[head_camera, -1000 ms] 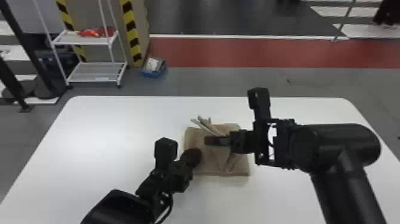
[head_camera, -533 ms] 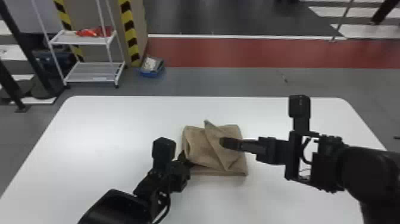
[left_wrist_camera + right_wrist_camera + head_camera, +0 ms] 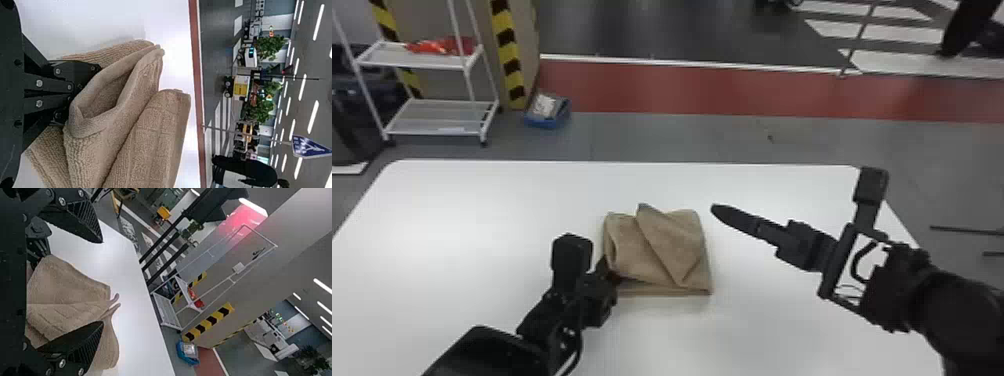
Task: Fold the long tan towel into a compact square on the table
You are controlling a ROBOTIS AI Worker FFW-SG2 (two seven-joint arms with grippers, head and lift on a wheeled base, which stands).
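The tan towel [image 3: 662,250] lies on the table in a folded, roughly square bundle, a loose pointed flap slanting over its top. At the towel's left edge, low down, is my left gripper [image 3: 612,272]. In the left wrist view the left gripper [image 3: 72,94] is shut on the towel [image 3: 117,117], its tips hidden in the cloth beside an open fold. My right gripper [image 3: 716,209] is to the right of the towel, apart from it. The right wrist view has the right gripper [image 3: 102,282] with fingers spread wide and the towel [image 3: 62,299] beyond them.
The white table [image 3: 482,210] surrounds the towel, its far edge running behind it. On the floor past the table stand a white rack [image 3: 439,117] and a blue bin [image 3: 548,112].
My right gripper has let go of the towel and moved off to the right. The cloth that stood up has dropped into a slanting flap. My left gripper has hardly moved.
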